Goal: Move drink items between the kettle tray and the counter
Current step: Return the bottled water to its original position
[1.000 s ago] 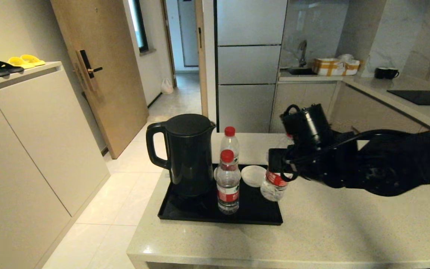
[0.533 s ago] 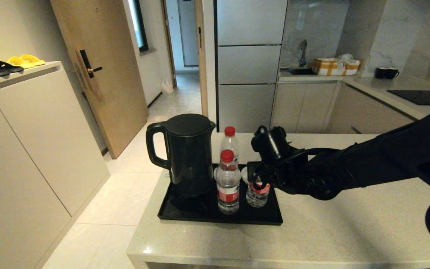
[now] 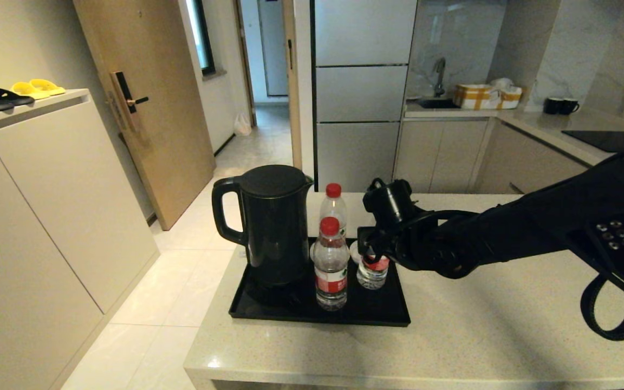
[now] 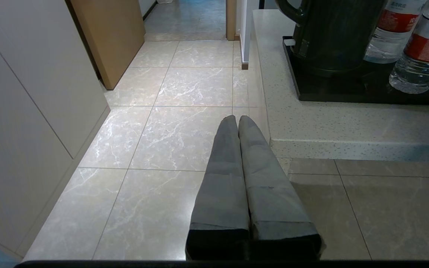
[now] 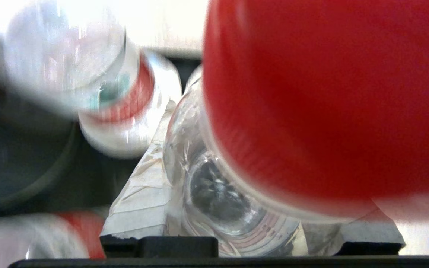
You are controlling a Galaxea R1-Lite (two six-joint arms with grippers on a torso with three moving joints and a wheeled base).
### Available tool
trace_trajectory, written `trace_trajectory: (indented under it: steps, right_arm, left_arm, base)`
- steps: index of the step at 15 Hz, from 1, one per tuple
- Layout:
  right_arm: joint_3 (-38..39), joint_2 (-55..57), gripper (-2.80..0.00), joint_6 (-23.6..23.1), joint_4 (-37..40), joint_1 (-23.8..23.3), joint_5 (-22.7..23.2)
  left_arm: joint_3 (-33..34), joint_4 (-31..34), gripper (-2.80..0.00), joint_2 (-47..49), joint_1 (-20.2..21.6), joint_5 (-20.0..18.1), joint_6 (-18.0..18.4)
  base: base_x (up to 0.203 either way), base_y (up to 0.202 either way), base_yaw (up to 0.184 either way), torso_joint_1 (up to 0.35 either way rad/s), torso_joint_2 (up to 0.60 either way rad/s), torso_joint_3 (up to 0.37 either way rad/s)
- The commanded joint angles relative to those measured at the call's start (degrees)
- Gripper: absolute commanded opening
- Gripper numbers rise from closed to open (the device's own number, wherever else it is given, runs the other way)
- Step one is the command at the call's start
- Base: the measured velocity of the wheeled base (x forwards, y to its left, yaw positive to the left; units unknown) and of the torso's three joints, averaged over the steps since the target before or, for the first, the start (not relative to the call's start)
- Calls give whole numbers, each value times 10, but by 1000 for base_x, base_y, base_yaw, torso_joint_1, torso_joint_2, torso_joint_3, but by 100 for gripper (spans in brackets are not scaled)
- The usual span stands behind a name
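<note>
Since half second ago, your right gripper [image 3: 369, 254] clamping third bottle [image 3: 372, 273] nudged deeper over kettle tray [image 3: 290, 314]; left gripper [image 4: 237, 121] pressed together.

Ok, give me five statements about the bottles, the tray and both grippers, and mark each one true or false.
1. The right gripper grips a water bottle over the kettle tray. True.
2. All three bottles are on the counter, off the tray. False: the held bottle is still over the tray, and the front bottle and the rear bottle appear to stand within it.
3. The kettle stands on the tray, handle toward the robot's left. True.
4. The left gripper holds a bottle. False: it is shut on nothing, hanging over the floor beside the counter.
5. The kettle's lid is open. False: it is closed flat.
</note>
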Motion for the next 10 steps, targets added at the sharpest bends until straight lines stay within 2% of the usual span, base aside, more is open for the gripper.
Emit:
trace_trajectory:
  steps: [1,6,10]
  right_arm:
    - [-53,25,-280,-6,-2,-14,-4]
    - [-137,54,-280,-24,28,-28,-5]
    - [-140,82,-280,-20,25,-28,-4]
  left_arm:
    - [0,0,-280,1,0,0,0]
    - [0,0,-280,1,0,0,0]
    - [0,0,-280,1,0,0,0]
  base:
    - [0,0,0,0,0,0]
    - [0,0,0,0,0,0]
    - [0,0,0,0,0,0]
